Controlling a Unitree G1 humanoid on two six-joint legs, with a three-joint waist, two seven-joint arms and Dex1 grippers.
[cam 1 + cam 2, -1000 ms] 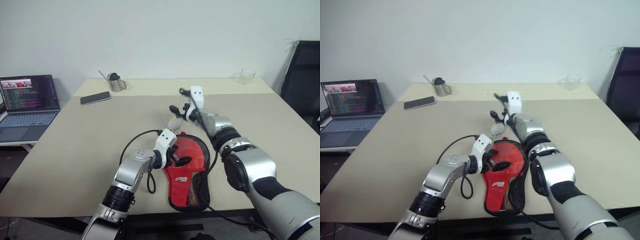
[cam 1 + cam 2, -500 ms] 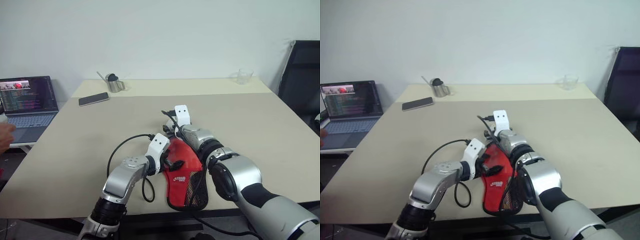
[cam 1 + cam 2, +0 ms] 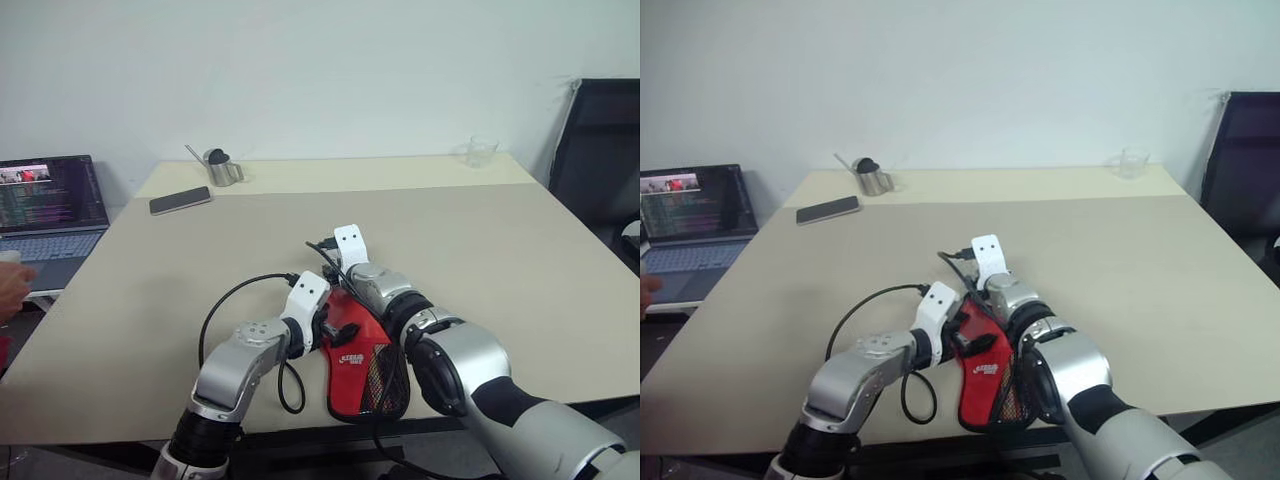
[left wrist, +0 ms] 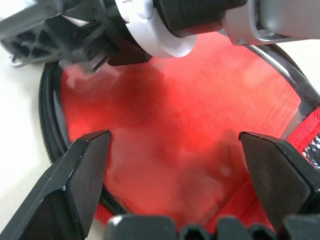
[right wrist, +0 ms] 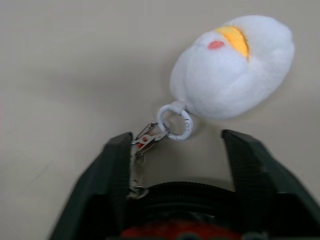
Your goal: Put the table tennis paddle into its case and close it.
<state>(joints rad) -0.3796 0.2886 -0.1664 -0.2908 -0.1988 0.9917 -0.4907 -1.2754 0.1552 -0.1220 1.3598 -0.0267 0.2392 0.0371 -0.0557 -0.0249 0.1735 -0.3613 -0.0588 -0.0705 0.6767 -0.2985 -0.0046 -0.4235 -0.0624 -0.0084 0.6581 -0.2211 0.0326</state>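
Since a second ago, your right gripper [image 5: 172, 165] has dropped from above the table [image 3: 520, 250] to the case [image 3: 365, 350], near the table's front edge. Its fingers [image 5: 115, 175], partly closed, straddle the zip rim and metal pull clip [image 5: 142, 150] without yet grasping; the white charm [image 5: 232, 67] lies just beyond. Your left gripper [image 4: 175, 165] hovers with fingers released, spread over the red side. The white logo [image 3: 350, 358] is unreadable. Whether the case contains the paddle cannot be told.

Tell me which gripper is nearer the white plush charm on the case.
Right. The right gripper straddles the zip pull, with the plush charm just beyond its fingertips. The left gripper hovers open over the case's red face.
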